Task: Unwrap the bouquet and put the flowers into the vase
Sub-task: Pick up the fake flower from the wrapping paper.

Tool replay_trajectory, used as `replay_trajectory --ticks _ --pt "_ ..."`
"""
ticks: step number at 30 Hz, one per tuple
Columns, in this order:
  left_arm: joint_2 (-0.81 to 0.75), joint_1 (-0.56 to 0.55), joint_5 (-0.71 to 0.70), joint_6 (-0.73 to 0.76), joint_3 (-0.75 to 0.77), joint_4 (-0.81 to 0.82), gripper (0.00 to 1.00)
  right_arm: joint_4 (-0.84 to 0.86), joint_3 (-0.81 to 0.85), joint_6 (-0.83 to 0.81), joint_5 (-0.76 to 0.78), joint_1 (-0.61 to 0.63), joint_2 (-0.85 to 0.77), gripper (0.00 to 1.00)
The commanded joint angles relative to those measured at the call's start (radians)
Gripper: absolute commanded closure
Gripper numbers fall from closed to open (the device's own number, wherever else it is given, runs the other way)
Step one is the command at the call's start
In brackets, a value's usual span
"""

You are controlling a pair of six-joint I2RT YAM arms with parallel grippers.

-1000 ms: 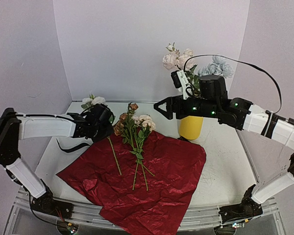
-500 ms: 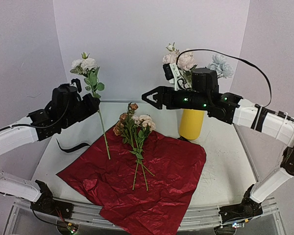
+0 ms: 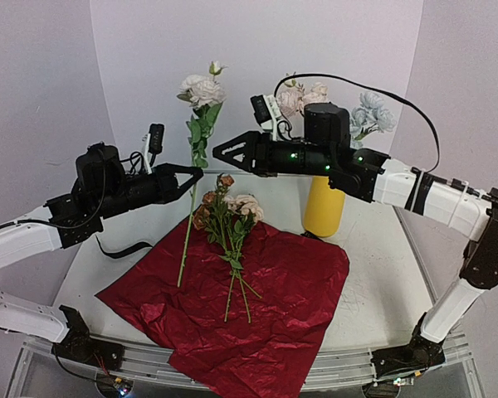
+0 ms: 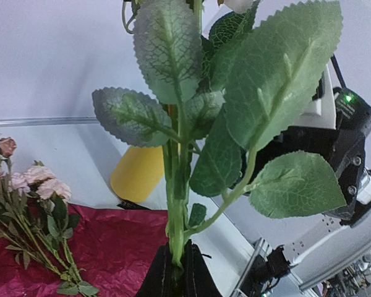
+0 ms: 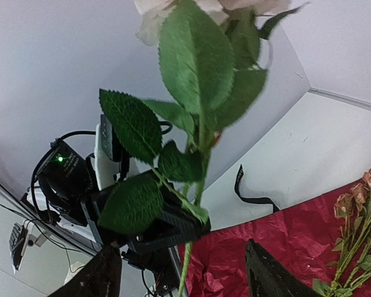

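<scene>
Flowers (image 3: 232, 217) are in three places. One white flower (image 3: 202, 87) stands upright in the left gripper (image 3: 193, 173). Its jaws are pressed together on the green stem just beneath the leaves, so the bloom rises above the fingers. The bare stem end hangs down toward the red wrapping paper (image 3: 266, 315); I cannot tell whether it touches. The unplaced stems lie below and just right of that gripper, on the flattened sheet. The black ribbon (image 3: 116, 248) lies off the sheet, under the left arm. A few blooms (image 3: 311, 98) already stand in the yellow vase (image 3: 324, 211), which sits behind the right arm, well back from its fingertips.

The right gripper (image 3: 218, 155) points at the held stem with its fingers (image 5: 269, 275) spread wide. Its wrist camera shows stem and leaves lined up in the gap ahead, untouched.

This looks like a handover. The left arm presents the flower upright and high, probably because the vase is on the right arm's side. The right gripper should close on stem, not leaves, before the left lets go, or the flower could slip or tilt.
</scene>
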Motion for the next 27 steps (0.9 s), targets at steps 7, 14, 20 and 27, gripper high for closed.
replay_trajectory --ticks 7,14,20,27 --pt "-0.016 -0.032 0.178 0.05 0.033 0.138 0.96 0.088 0.086 0.026 -0.038 0.025 0.026 0.48" --pt "0.008 -0.04 0.235 0.046 0.046 0.152 0.96 0.089 0.108 0.028 -0.067 0.03 0.046 0.59" --pt "0.036 -0.056 0.289 0.052 0.07 0.155 0.96 0.089 0.11 0.025 -0.059 0.03 0.044 0.76" --pt "0.054 -0.059 0.285 0.072 0.055 0.155 0.77 0.09 0.073 -0.014 0.01 0.03 -0.005 1.0"
